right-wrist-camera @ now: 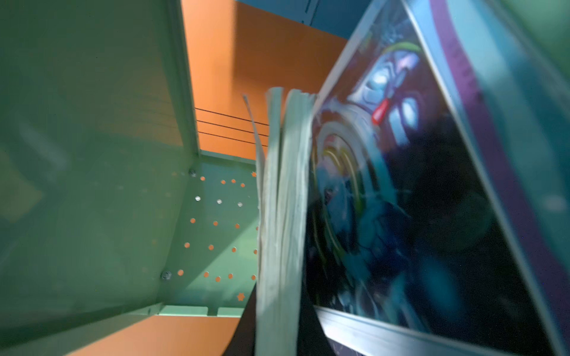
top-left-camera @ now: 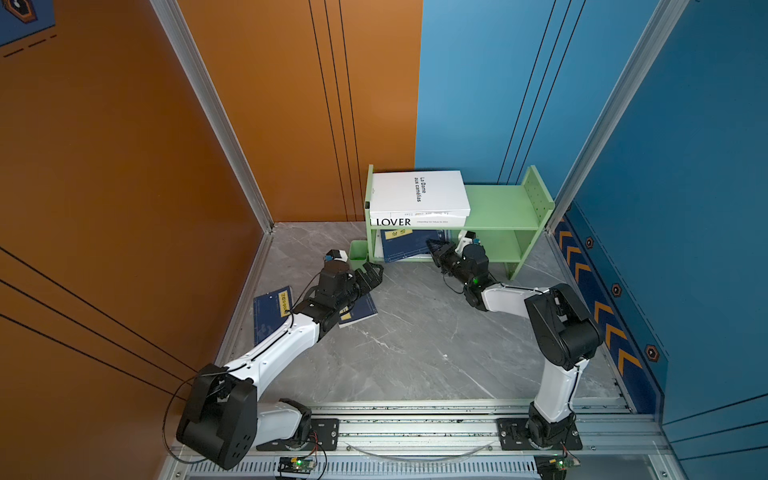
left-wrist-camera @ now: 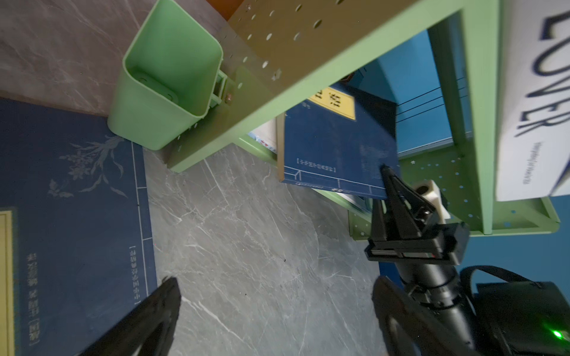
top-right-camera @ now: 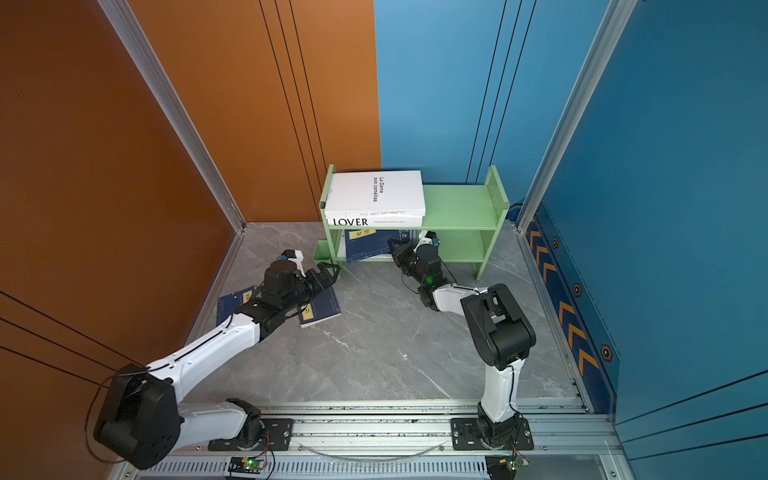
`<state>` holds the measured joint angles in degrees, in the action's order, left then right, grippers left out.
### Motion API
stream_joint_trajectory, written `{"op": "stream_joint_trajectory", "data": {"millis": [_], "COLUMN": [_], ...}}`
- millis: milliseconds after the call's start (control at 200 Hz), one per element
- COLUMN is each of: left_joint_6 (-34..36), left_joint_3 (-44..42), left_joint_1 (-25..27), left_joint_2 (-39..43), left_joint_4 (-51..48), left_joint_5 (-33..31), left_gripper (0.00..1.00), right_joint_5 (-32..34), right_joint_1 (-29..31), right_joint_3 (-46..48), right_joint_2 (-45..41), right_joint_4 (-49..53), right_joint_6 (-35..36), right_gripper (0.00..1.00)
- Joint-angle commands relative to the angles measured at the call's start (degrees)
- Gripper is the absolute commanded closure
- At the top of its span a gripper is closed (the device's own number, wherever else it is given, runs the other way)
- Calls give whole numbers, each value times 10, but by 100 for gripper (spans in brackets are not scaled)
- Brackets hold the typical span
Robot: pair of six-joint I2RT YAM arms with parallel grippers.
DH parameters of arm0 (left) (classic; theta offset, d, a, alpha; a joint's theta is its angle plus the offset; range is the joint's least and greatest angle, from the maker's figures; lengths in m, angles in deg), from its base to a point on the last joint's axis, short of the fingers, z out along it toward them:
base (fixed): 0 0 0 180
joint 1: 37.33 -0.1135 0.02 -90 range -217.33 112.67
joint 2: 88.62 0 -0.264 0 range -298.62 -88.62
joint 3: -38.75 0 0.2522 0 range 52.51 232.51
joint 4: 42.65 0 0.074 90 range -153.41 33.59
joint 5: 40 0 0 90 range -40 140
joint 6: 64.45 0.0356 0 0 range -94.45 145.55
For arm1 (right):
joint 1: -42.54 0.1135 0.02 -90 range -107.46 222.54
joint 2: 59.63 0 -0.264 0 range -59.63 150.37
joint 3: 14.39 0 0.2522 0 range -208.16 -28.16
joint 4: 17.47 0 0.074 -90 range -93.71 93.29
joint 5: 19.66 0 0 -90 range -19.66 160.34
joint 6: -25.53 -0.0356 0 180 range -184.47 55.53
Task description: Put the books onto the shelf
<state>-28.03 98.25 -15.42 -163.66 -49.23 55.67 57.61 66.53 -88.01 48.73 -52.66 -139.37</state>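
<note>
Scanning a top view, I find white books (top-left-camera: pixel 419 193) on the shelf (top-left-camera: pixel 498 203), two navy books (top-left-camera: pixel 270 309) unshelved by my gaping, empty left hand (top-left-camera: pixel 375 275); left wrist: my right hand (left-wrist-camera: pixel 385 183) pinches another navy book (left-wrist-camera: pixel 333 148) in the lower tier; right wrist: magazine (right-wrist-camera: pixel 385 200) beside it.
</note>
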Motion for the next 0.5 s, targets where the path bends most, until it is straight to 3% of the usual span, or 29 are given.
{"op": "stream_joint_trajectory", "data": {"millis": [0, 496], "left_joint_6": [7, 17], "left_joint_3": [24, 55], "left_joint_1": [-12, -38], "left_joint_2": [-21, -94], "left_joint_4": [23, 51], "left_joint_5": [-15, 19], "left_gripper": [2, 2], "right_joint_5": [29, 112], "right_joint_1": [10, 43], "right_joint_3": [-19, -29], "right_joint_2": [11, 50], "right_joint_4": [-31, -73], "right_joint_6": [-2, -22], "right_gripper": [83, 84]}}
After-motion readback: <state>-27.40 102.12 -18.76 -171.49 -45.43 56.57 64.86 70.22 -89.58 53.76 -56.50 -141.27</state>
